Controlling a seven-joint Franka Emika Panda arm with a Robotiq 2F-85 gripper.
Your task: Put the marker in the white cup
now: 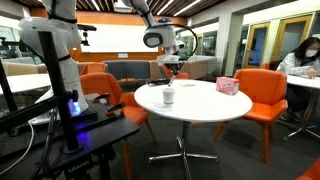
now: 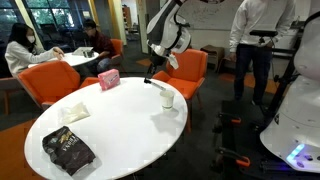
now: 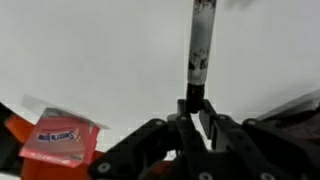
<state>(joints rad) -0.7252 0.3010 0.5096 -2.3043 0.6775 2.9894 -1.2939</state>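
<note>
Bright, even indoor light; exterior views small and soft, wrist view blurred with washed-out white.

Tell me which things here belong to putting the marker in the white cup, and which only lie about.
Job: marker, held in the hand; white cup.
Lying about: pink box; dark bag.

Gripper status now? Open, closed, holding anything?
Gripper: closed, holding the thin whitish stick-like marker, which juts out past its tips in the wrist view.
</note>
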